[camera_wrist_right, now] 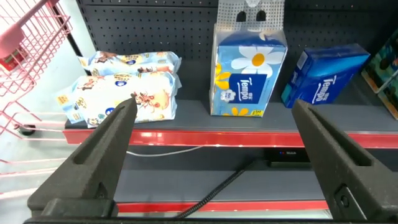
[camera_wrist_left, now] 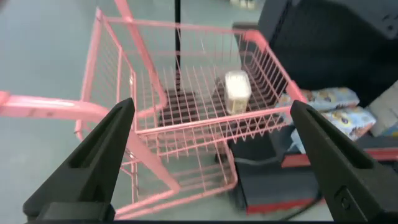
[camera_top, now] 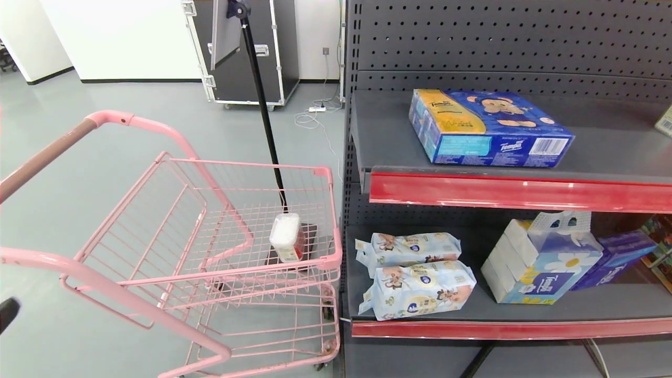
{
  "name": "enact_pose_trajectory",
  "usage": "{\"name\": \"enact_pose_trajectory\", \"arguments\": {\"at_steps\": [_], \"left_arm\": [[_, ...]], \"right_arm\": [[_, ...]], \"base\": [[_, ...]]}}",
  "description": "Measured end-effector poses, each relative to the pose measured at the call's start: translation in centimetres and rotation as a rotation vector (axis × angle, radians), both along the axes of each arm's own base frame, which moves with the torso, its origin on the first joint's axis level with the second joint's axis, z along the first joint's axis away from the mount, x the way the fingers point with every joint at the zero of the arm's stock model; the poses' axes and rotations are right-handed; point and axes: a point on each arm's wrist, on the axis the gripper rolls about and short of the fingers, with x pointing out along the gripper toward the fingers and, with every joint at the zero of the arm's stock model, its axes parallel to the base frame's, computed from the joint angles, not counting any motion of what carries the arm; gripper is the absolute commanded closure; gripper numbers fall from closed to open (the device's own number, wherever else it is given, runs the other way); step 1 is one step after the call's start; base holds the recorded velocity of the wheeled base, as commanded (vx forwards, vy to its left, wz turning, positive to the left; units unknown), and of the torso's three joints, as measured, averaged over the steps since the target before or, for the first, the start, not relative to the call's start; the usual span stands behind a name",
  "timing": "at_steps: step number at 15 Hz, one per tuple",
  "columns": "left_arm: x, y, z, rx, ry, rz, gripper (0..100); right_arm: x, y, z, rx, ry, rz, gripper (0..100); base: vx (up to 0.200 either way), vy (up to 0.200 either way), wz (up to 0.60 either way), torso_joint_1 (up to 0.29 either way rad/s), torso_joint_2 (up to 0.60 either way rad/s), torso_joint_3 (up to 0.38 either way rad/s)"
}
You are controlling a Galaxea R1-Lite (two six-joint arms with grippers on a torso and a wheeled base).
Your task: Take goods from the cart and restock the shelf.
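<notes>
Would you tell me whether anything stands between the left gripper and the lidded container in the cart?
Nothing visible: the left gripper, fingers open, faces the open top of the pink wire cart; only wire walls flank the white-lidded container.

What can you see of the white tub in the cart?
The tub is small and boxy with rounded corners, apparently plastic, white on top with a red band low on one side. Its lid looks closed. It sits alone on the wire floor of the pink cart, in the corner nearest the shelf. Whether it leans on the side wires I cannot tell.
</notes>
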Motion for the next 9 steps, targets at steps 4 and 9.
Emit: {"name": "enact_pose_trajectory", "arguments": {"at_steps": [4,9], "left_arm": [[10.1,-1.9,2.1,0.030,0.270,-0.075,0],[20.8,-6.9,1.7,0.094,0.488,-0.193,0]], "right_arm": [[0.0,0.0,0.0,0.001,0.000,0.000,0],[0.0,0.0,0.0,0.003,0.000,0.001,0]], "base": [[0.000,0.000,0.00,0.000,0.00,0.000],[0.000,0.000,0.00,0.000,0.00,0.000]]}}
